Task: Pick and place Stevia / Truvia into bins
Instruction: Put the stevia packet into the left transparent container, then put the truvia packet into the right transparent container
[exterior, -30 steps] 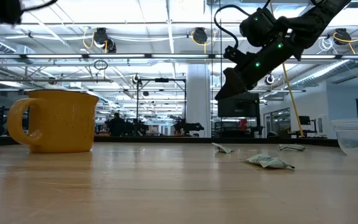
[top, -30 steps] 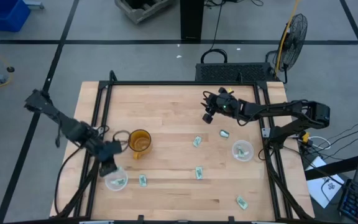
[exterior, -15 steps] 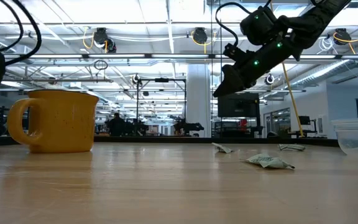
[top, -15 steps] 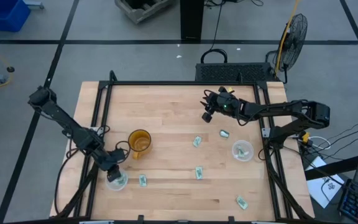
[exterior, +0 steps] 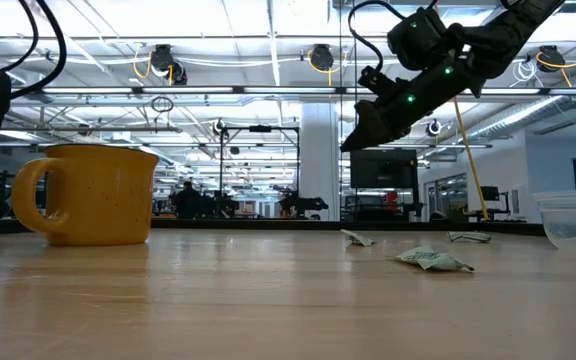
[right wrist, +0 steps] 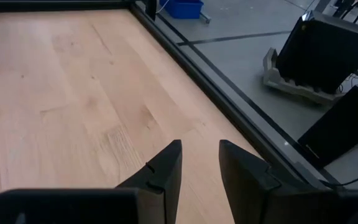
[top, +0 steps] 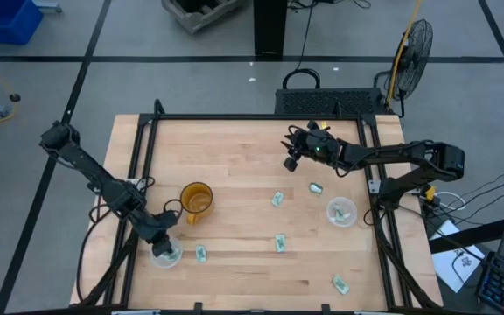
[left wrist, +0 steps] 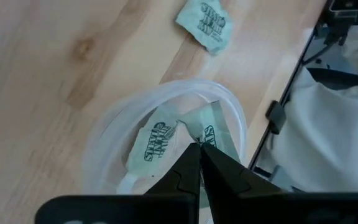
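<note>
My left gripper [top: 166,248] is down in the left clear bin [top: 159,260] at the table's near left, its fingers shut [left wrist: 197,148] at a pale green and white Stevia sachet [left wrist: 215,127]. A second sachet [left wrist: 156,140] lies in the same bin. My right gripper [top: 292,163] hangs open and empty above the far right of the table [exterior: 358,135]. Loose sachets lie flat on the wood [top: 277,199], [top: 280,242], [top: 200,254]. The right bin [top: 341,211] holds a sachet. My left gripper's shut fingertips meet the near edge of the sachet [left wrist: 205,138] from above, pointing down into the bin. The sachet lies tilted against the bin's inner wall. The fingers hide the exact spot, so I cannot tell whether the paper is still pinched between them.
An amber mug [top: 197,199] stands just far of the left bin. Another sachet [top: 339,283] lies near the near right edge, and a small crumpled one [top: 316,186] near the right bin. A black frame [top: 234,117] rims the table.
My left gripper has swung toward the table's near edge and come down into the left bin, where it now stays still with its fingers shut.
</note>
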Available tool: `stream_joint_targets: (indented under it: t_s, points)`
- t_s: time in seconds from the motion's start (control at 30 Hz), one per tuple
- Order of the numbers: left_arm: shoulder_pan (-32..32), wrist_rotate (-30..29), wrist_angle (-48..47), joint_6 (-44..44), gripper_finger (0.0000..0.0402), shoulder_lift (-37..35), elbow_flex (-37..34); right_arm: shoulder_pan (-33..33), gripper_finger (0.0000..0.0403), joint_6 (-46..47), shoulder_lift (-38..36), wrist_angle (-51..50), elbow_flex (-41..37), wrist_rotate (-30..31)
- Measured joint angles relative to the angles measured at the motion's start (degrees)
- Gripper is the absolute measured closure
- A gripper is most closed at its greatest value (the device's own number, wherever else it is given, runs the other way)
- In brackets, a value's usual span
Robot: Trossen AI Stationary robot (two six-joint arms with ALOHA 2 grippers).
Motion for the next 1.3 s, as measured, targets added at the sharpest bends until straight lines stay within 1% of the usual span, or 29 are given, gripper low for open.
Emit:
stream_joint_targets:
  t_s: [0.13, 0.3, 0.53, 0.67, 0.73, 0.83, 0.87, 0.93, 1.0, 1.1, 1.17, 1.3]
  points:
    - [0.01, 0.04, -0.61, -0.94, 0.0364, 0.0, 0.0, 0.0, 0.03, 0.0, 0.0, -0.2, 0.0, 0.0]
    - [0.0, 0.04, -0.99, 2.02, 0.0347, 0.0, -0.02, 0.0, 0.03, 0.0, 0.0, -0.2, 0.0, -0.02]
    - [0.16, 2.25, 0.47, 1.74, 0.0355, 0.0, 0.0, 0.0, 0.03, -1.38, 0.0, -0.11, 0.0, -0.02]
    - [0.98, 3.29, 7.18, 3.81, 0.0365, -0.48, 0.0, 0.31, 0.03, -5.16, -2.04, -0.16, 0.19, -0.66]
    - [1.74, 4.46, 11.55, 3.8, 0.037, -0.98, 0.0, 0.42, 0.03, -3.81, -4.34, -2.6, 0.93, -4.59]
    - [3.15, 4.24, 17.58, 5.01, 0.0383, -2.21, 0.03, 0.46, 0.03, 2.13, -7.83, -9.08, 2.52, -13.43]
    - [3.69, 3.12, 18.85, 6.92, 0.0388, -2.61, 0.23, 0.63, 0.03, 4.06, -8.72, -11.51, 2.98, -15.81]
    - [5.03, 0.8, 20.37, 13.78, 0.0397, -3.22, 1.08, 1.45, 0.03, 6.39, -10.07, -15.49, 3.1, -18.23]
    - [6.56, -1.13, 20.62, 23.18, 0.0395, -3.6, 2.58, 2.82, 0.03, 7.0, -10.49, -19.95, 3.1, -19.44]
    - [9.25, -4.17, 20.58, 35.22, 0.0385, -3.58, 5.3, 5.37, 0.03, 12.48, -10.52, -29.93, 3.1, -19.54]
    - [11.2, -5.27, 20.59, 42.2, 0.0382, -3.56, 7.3, 7.47, 0.03, 15.58, -10.32, -36.43, 3.1, -18.6]
    - [14.43, -5.46, 20.52, 56.75, 0.0385, -3.56, 9.89, 11.45, 0.03, 13.95, -10.33, -45.69, 3.08, -10.87]
